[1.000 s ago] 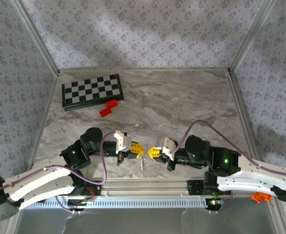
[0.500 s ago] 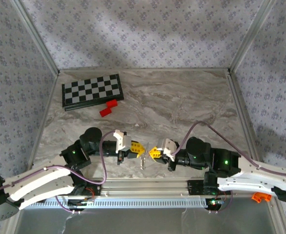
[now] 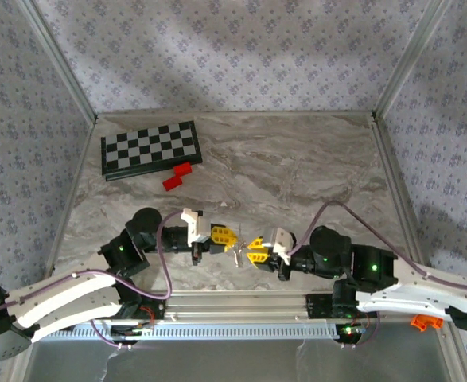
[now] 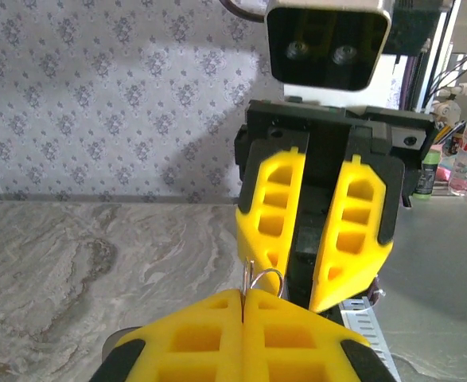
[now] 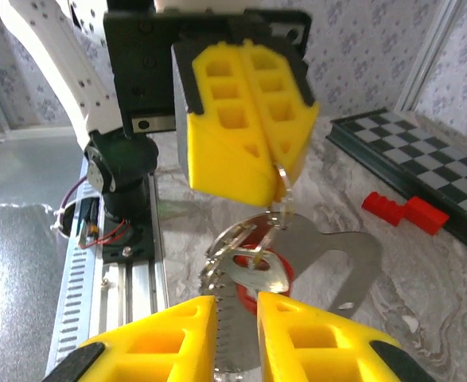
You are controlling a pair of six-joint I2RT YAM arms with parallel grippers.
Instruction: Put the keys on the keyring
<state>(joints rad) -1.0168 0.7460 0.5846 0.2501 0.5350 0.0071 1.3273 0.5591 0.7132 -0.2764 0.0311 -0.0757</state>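
Note:
My left gripper [image 4: 243, 294] is shut on the keyring [image 4: 266, 270], a thin wire loop standing up from its fingertips. In the right wrist view the keyring [image 5: 285, 187] hangs from the left gripper [image 5: 277, 165], and the keys [image 5: 257, 267] dangle under it: jagged silver blades, one red-headed, plus a flat silver tag [image 5: 352, 255]. My right gripper [image 5: 235, 306] faces them with its jaws slightly apart; a serrated blade shows in the gap. From above, both grippers, left [image 3: 225, 236] and right [image 3: 255, 249], meet over the keys [image 3: 238, 255] near the front edge.
A black-and-white chessboard [image 3: 149, 149] lies at the back left with red blocks [image 3: 177, 177] beside it. The metal rail [image 3: 241, 298] runs along the near edge just below the grippers. Patterned walls close in the marble table [image 3: 297, 167].
My right gripper's jaws have parted slightly. The left gripper has shifted a little away from the near edge, and the hanging bunch has come up with it.

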